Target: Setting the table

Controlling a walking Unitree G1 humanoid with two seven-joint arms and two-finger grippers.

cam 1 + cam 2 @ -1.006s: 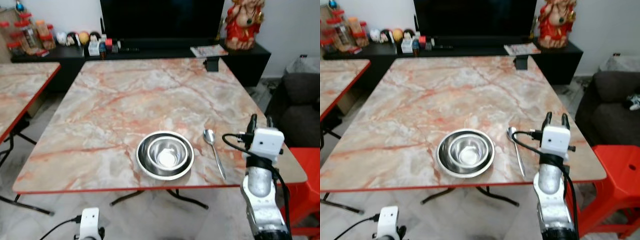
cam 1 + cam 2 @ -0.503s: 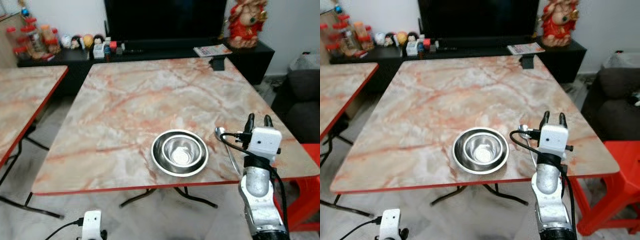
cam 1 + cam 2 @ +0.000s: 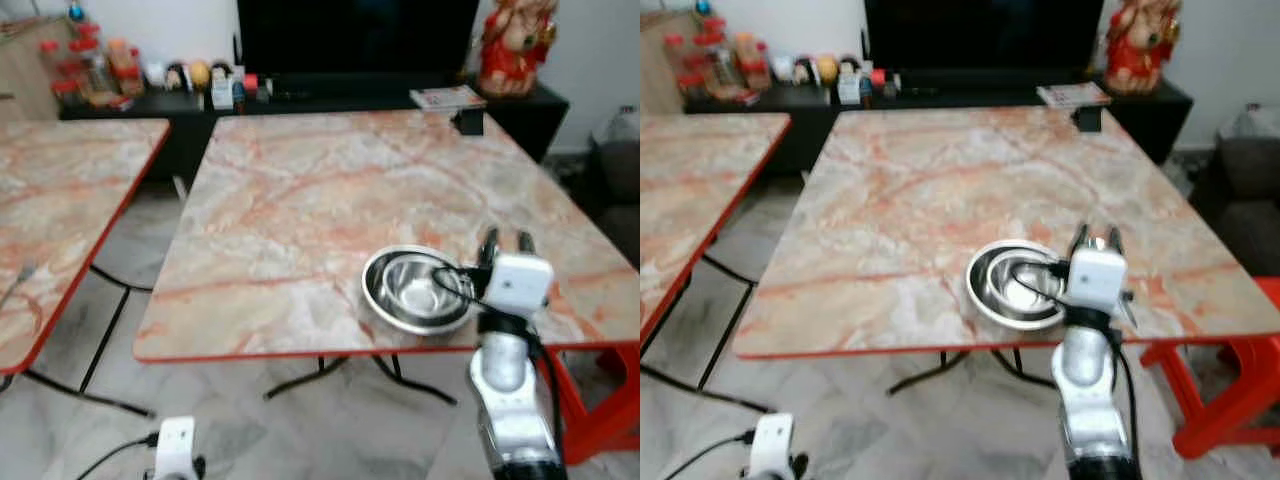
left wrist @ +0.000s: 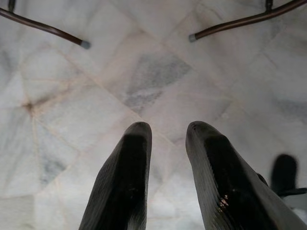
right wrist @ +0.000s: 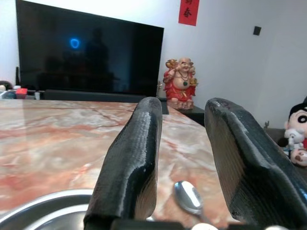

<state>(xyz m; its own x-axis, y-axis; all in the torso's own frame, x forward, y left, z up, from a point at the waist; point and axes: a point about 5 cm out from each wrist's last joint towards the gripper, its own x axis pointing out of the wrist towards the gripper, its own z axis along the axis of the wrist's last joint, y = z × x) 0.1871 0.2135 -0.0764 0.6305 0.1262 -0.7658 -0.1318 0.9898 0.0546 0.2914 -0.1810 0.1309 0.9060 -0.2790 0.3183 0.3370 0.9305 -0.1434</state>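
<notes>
The steel bowl [image 3: 415, 289] sits inside a slightly wider steel dish, low and right of centre in the left eye view, close to the near red edge of the marble table [image 3: 300, 200]. A spoon [image 5: 188, 197] lies on the marble just beside the bowl; in the right wrist view it shows at the bottom, between the two black fingers, with the bowl's rim curving across the lower left corner.

The right gripper [image 3: 504, 243] is raised in the lower right of the left eye view, its white camera block standing in front of the bowl's right rim. Its fingers are spread apart with nothing between them, pointing across the table toward the television [image 5: 86, 55] and the red statue [image 5: 180, 81] at the far end. The left gripper [image 4: 165, 132] hangs low at the bottom left of the head views, fingers parted and empty over the pale marble floor [image 4: 158, 76], with a table leg foot near the top of its wrist view.

As a judgement, one place looks laid: bowl, dish and spoon are down together and neither gripper carries anything. The rest of this table shows no other dishes, and a second marble table [image 3: 60, 220] at the left edge seems unset, though the blur hides small items. More settings may be left, if any are wanted.
</notes>
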